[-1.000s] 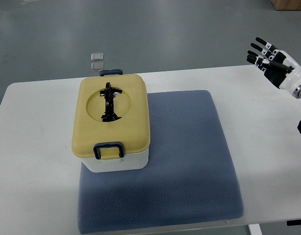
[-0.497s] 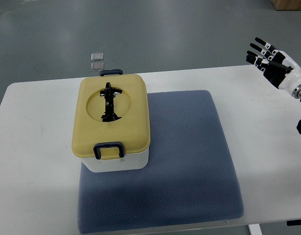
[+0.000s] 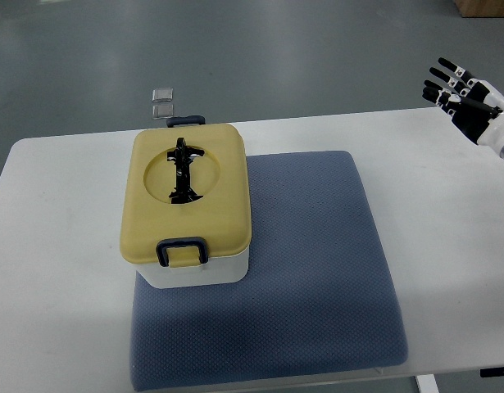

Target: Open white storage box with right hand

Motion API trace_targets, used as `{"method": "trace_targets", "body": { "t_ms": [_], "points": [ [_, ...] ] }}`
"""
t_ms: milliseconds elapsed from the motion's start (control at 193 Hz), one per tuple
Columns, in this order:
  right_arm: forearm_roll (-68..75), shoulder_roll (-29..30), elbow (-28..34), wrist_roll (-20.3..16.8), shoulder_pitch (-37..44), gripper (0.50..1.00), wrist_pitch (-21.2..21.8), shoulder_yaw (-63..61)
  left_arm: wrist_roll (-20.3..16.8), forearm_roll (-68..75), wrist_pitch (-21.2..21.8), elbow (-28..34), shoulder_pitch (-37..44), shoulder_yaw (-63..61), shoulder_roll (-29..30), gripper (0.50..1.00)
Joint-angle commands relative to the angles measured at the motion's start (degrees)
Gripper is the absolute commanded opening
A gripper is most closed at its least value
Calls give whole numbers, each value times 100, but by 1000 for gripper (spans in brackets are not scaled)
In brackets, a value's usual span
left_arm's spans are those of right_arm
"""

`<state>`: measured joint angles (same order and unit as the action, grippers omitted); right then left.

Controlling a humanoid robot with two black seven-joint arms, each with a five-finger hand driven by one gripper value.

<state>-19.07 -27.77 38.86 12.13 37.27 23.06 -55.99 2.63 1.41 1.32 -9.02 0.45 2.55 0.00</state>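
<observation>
Right hand [image 3: 469, 98] hovers high at the far right edge of the view, well apart from the white storage box [image 3: 186, 213], with its black-tipped fingers [image 3: 445, 78] spread and grasping nothing. Judged from this, the reach toward the box is not yet begun, and the hand is splayed in readiness.

The box stands on the left part of a blue-grey mat [image 3: 301, 270], which lies on a white table [image 3: 55, 262], probably so the box does not slide when pulled at. A yellow lid [image 3: 215, 196] sits flat and closed on the box. A dark latch [image 3: 183, 250] clips the lid's near edge; a second latch [image 3: 186, 120] shows at the far edge. A black folded handle [image 3: 183, 170] lies in a round recess at the lid's centre.

No left hand is in view.
</observation>
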Motion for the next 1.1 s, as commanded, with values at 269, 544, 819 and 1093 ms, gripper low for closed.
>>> {"method": "trace_targets", "body": {
  "t_ms": [269, 544, 819, 1093],
  "points": [
    [-9, -185, 69, 105, 61, 928, 252, 0, 1, -1, 0, 5, -1, 0, 0, 1000],
    [-9, -457, 7, 44, 254, 930, 639, 88, 1, -1, 0, -3, -1, 0, 0, 1000],
    [-70, -492, 60, 70, 438, 928, 647, 132, 1, -1, 0, -3, -1, 0, 0, 1000],
    [-132, -703, 148, 237, 1423, 921, 691, 1318, 1, -1, 0, -3, -1, 0, 0, 1000]
  ]
}}
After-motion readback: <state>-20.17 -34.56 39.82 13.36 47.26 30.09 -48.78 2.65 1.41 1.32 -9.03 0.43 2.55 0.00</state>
